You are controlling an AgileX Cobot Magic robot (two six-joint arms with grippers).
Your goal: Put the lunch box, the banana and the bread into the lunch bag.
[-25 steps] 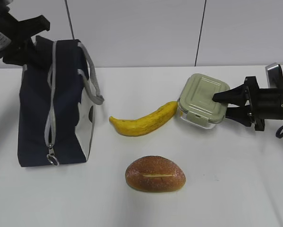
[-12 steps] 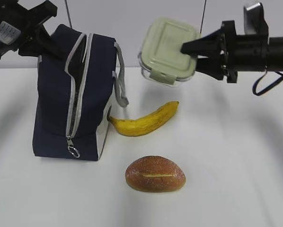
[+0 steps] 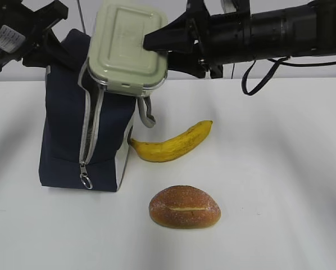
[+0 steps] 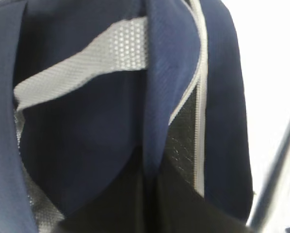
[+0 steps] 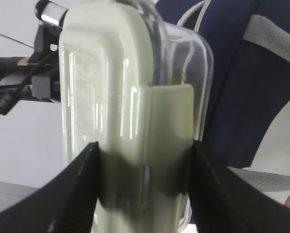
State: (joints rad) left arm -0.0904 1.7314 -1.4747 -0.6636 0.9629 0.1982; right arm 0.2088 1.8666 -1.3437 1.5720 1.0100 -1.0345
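Three items remain outside the navy-blue boxy fabric lunch bag [image 3: 81,129], which stands at nine o'clock on the white table [image 3: 280,185], its grey zipper open. At twelve o'clock the right gripper [image 3: 154,44] grips the clear glass lunch box with sage-green lid [image 3: 126,48], jaws clamped on its edge, tilted on end over the bag's mouth and not yet inside. At centre lies the curved yellow banana [image 3: 171,145], one tip just beside the bag; at six o'clock sits the oval golden-brown bread [image 3: 184,207], well apart from both. The left gripper [image 3: 41,34] is at the bag's upper rear edge; its jaws are shut on the fabric, and the left wrist view shows only fabric and foil lining.
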